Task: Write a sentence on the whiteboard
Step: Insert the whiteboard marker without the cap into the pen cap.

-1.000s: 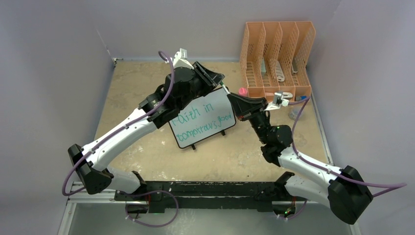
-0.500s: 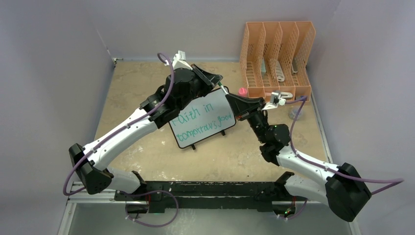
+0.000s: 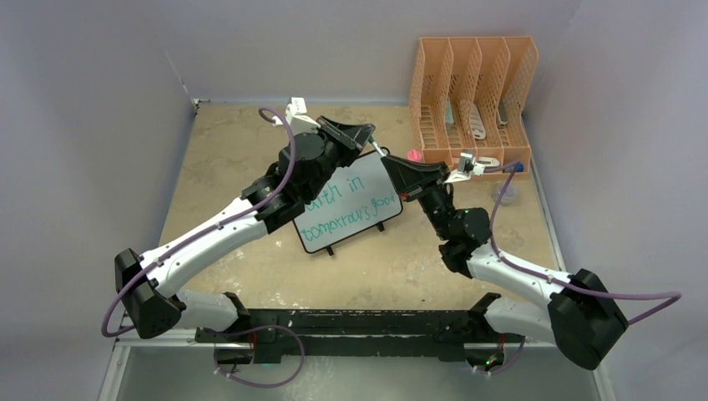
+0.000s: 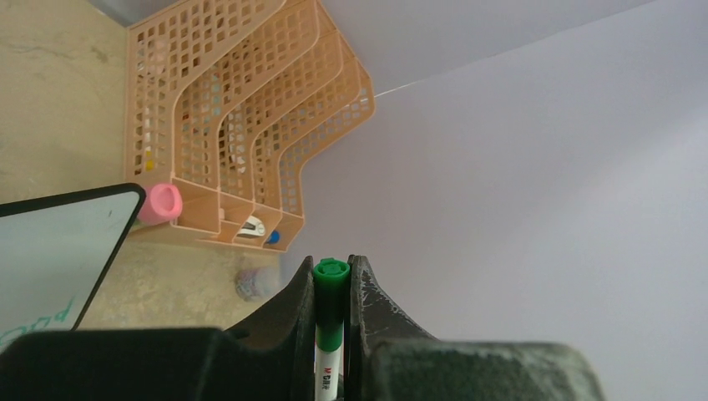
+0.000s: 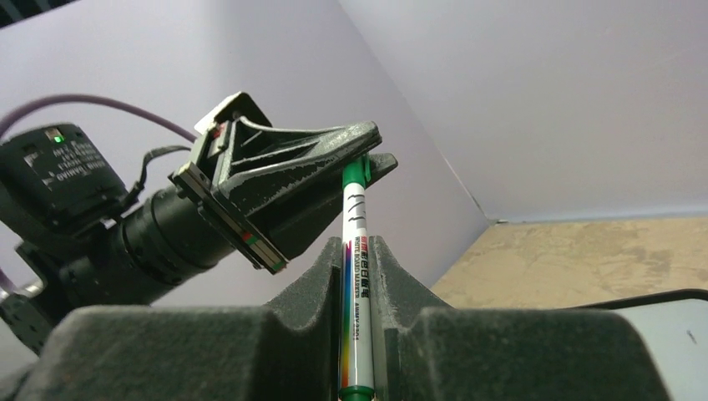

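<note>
Surface: tan, mottled tabletop (image 3: 225, 159), enclosed on the left, far and right sides by plain lilac walls (image 3: 92, 100). Along the near edge, a black mounting rail (image 3: 359, 322) carrying both arm bases.

Container: peach-orange perforated plastic file rack (image 3: 472, 83) with four upright compartments, standing at the far right corner of the tabletop. Pale, slender items (image 3: 476, 125) inside three of the compartments; too small to identify. Just beside the rack's near left corner, a pink round cap-like object (image 3: 413, 155). At the rack's near right end, a small blue object (image 4: 274, 237). Near it on the bare tabletop, a small translucent round object (image 3: 505, 195).

Task item: small rectangular whiteboard with thin black frame (image 3: 377, 180), located mid-table, set diagonally in the top view, two small black feet (image 3: 381, 226) along its near edge. Green handwritten sentence (image 3: 346, 219) in two lines; start of the upper line hidden under the left arm (image 3: 225, 225), readable remainder "in" and "tomorrow's good".

Left gripper (image 4: 332, 276): raised over the board's far right corner, closed tight on the green end of a white-barrelled whiteboard marker (image 5: 357, 276).

Right gripper (image 5: 357, 251): clamped on the barrel of the same marker, fingertips pointing toward those of the left gripper, the two sets close together.
</note>
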Robot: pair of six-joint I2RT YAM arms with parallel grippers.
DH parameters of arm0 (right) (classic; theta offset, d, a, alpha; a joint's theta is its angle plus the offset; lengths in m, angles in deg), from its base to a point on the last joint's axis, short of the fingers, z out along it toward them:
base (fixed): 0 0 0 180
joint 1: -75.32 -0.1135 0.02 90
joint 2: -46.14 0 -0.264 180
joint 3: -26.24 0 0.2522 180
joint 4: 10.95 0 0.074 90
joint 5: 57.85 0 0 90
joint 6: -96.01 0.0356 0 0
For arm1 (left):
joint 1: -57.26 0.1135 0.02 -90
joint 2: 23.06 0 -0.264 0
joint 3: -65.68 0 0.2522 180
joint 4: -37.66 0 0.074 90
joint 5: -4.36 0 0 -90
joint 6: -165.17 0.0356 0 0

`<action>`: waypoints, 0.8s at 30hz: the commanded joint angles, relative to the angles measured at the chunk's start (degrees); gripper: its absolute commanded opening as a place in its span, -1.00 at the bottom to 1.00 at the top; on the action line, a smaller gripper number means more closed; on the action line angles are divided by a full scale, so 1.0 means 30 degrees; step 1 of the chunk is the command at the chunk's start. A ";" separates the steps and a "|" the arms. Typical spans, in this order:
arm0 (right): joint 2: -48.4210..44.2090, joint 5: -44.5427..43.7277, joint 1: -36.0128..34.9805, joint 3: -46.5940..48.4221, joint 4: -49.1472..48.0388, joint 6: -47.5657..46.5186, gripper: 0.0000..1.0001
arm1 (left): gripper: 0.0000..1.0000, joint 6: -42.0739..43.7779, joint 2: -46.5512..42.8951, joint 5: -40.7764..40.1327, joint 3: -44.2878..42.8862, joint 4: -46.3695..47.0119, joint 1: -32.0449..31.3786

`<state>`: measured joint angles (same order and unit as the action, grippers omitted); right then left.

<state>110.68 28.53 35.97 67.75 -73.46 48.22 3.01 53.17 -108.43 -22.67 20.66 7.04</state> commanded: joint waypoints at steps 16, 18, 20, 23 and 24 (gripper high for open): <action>-0.1339 -0.0587 -0.0014 0.1057 0.1956 0.0606 -1.00 | -1.00 0.1876 -0.1856 0.2596 0.4038 0.5362 -0.2932; -0.1818 -0.0316 -0.0021 0.0990 0.2812 0.0235 -1.00 | -1.00 0.1447 -0.2005 0.2015 0.4230 0.5402 -0.2676; -0.2353 0.0016 -0.0022 0.0867 0.3608 -0.0027 -1.00 | -1.00 0.1067 -0.2108 0.1353 0.4405 0.5528 -0.2438; -0.3202 0.0409 -0.0033 0.0731 0.5122 -0.0517 -0.83 | -1.00 0.0842 -0.2175 0.0214 0.4471 0.5559 -0.2139; -0.3497 0.0539 -0.0036 0.0674 0.5637 -0.0637 -0.75 | -1.00 0.0842 -0.2176 -0.0179 0.4457 0.5527 -0.2046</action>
<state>102.57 31.51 35.57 68.27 -63.71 49.86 6.98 47.15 -112.75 -10.51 39.45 3.13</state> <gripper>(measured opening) 0.142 0.078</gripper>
